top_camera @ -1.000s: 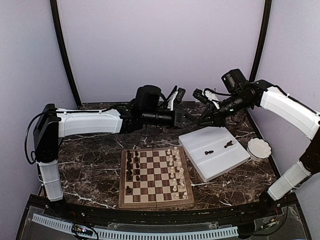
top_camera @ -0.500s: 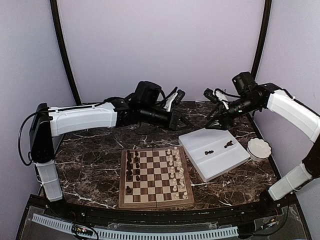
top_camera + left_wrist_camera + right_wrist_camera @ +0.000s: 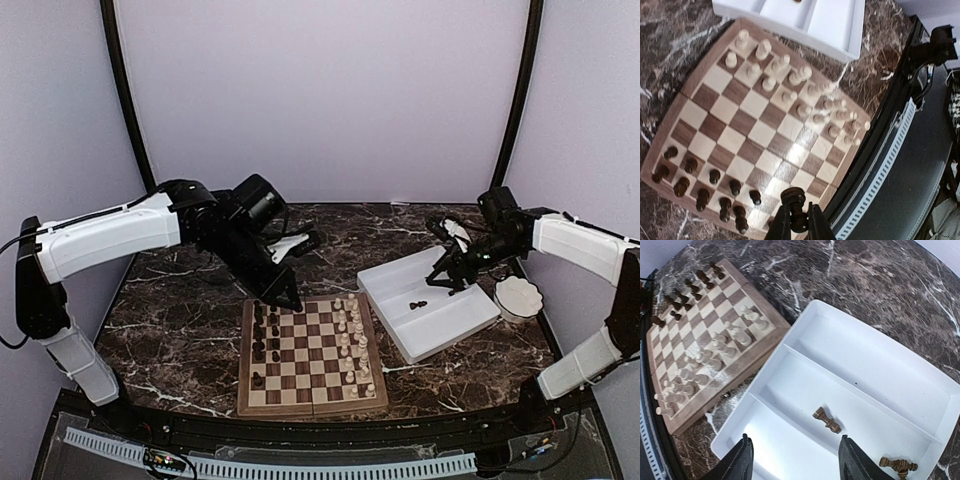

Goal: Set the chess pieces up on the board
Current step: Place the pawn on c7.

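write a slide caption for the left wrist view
left hand grips a dark chess piece above the edge of the board, white pieces already set on the opposite side

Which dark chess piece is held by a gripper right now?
The dark piece clamped in the left gripper over the edge of the board; the rest stand on the board or lie in the white tray.

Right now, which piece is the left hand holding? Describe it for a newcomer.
Find the wooden chessboard in the middle; the left hand hangs over its far edge, near the left corner. Pinched in that hand is one dark chess piece, the only dark one up in the air rather than standing on a square.
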Motion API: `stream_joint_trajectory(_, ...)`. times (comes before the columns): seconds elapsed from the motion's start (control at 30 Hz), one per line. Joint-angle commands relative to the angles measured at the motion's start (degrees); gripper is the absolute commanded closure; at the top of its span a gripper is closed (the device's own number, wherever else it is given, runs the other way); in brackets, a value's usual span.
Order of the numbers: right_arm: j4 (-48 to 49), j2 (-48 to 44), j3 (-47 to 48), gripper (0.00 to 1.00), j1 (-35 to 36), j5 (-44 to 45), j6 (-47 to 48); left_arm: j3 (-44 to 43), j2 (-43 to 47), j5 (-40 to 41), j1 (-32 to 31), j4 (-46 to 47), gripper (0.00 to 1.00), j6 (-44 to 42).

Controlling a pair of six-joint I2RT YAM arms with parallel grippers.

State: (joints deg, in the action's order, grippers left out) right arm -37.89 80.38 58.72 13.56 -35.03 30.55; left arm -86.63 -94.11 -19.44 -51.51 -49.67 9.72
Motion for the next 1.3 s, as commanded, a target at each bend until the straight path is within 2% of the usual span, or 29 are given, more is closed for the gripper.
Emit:
stream_joint_trajectory(0.0,7.5,0.8,-2.7,0.41,-0.3,5.6,-2.8,6.9,4.2,-0.3,-1.9,-7.8,1.0,-2.8)
stream_joint_trajectory(0.17,7.1,0.0,-2.8,0.41,-0.3,5.4,-2.8,10.3,1.9,2.3,-6.7,-8.3,1.0,-2.8)
stream_joint_trajectory(0.47,6.4,-0.8,-3.4,0.41,-0.2,4.0,-2.7,8.9,-5.8,9.2,-11.2,-9.0,1.0,-3.6)
stream_joint_trajectory(0.8,6.1,-1.0,-3.5,0.41,-0.3,2.4,-2.2,8.0,-8.9,14.4,-11.9,-9.7,0.94,-4.0)
stream_joint_trajectory(1.27,4.9,-0.2,-2.8,0.41,-0.1,1.4,-1.5,9.4,-10.8,16.5,-11.8,-6.8,0.9,-4.9)
